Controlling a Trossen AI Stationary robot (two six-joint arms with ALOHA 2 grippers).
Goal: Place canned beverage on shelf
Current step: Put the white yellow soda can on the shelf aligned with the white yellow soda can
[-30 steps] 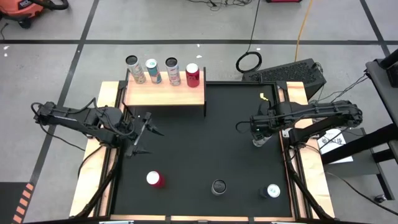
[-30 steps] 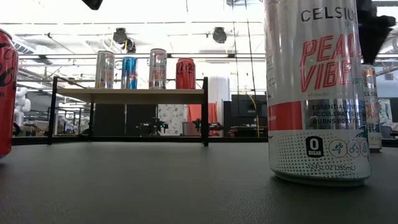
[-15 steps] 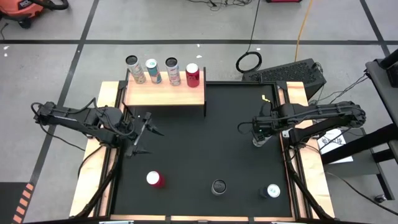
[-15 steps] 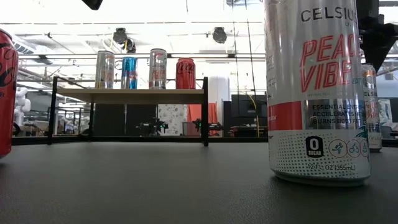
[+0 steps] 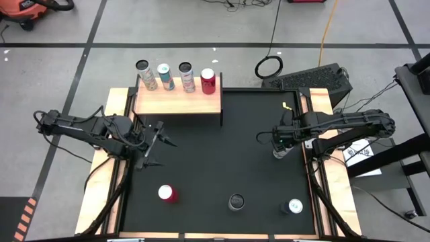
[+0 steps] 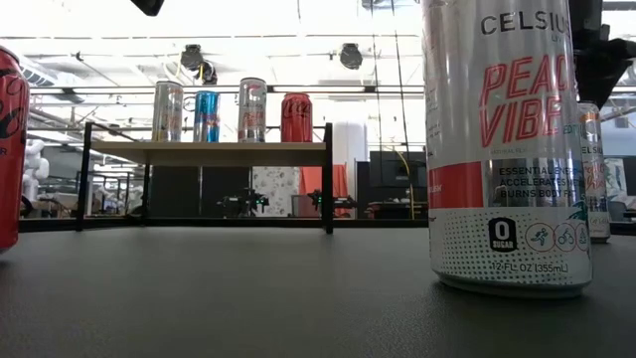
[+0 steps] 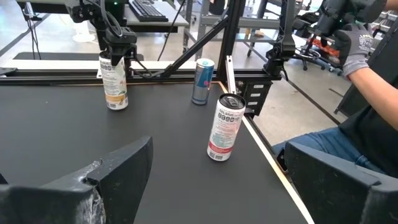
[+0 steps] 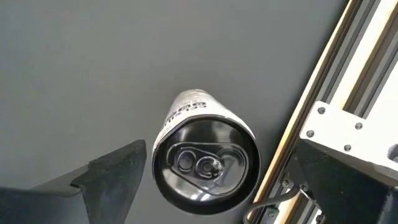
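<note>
Pale natural-wood shelf [image 5: 178,102] on thin black legs stands at the far left of the black table [image 5: 215,168], carrying four upright cans in a row: a silver can [image 5: 144,74], a blue and silver can [image 5: 165,76], a white and silver can [image 5: 187,76] and a red can [image 5: 208,81]. The right gripper [image 5: 281,142] hangs straight above a slim white and silver beverage can [image 8: 205,163] standing upright near the table's right edge; its jaws are spread wide, one finger [image 8: 109,177] on each side of the can's top, not touching it. The left gripper [image 5: 153,144] waits over the table's left side with jaws wide apart and nothing between them. In front of it stand a white-topped red can [image 5: 166,193], a dark-topped Celsius can [image 5: 236,202] and a blue-edged can [image 5: 294,206].
</note>
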